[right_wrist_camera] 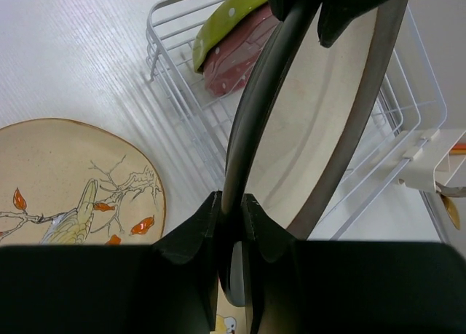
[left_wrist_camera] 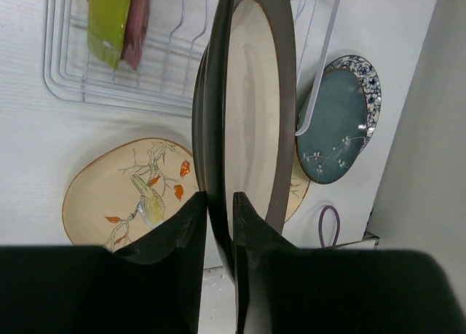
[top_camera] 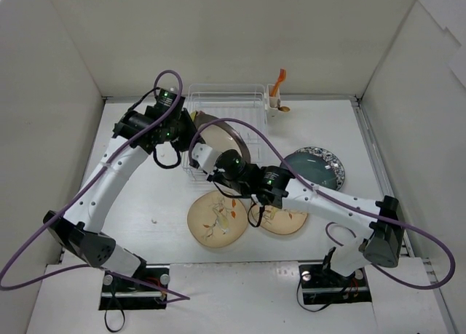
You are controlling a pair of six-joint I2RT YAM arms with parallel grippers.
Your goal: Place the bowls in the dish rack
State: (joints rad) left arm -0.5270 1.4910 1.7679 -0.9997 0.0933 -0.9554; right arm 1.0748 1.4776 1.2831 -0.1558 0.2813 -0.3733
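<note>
White table (top_camera: 164,199), boxed in by plain white walls. At its far side sits the white wire dish rack (top_camera: 244,105), with a lime-green dotted bowl (right_wrist_camera: 226,17) and a pink dotted bowl (right_wrist_camera: 237,54) leaning inside. A glossy dark-rimmed bowl (left_wrist_camera: 251,116), cream inside, stands on edge at the rack — left gripper (left_wrist_camera: 218,210) and right gripper (right_wrist_camera: 231,210) both pinch its rim. Whether it touches the wires is unclear. Two cream bird-print bowls (top_camera: 217,217) lie flat, one half hidden by the right arm. A teal bowl (top_camera: 314,168) covers most of a patterned plate (left_wrist_camera: 368,72).

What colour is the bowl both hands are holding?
The bowl is cream inside with a dark rim; best in left wrist view.
</note>
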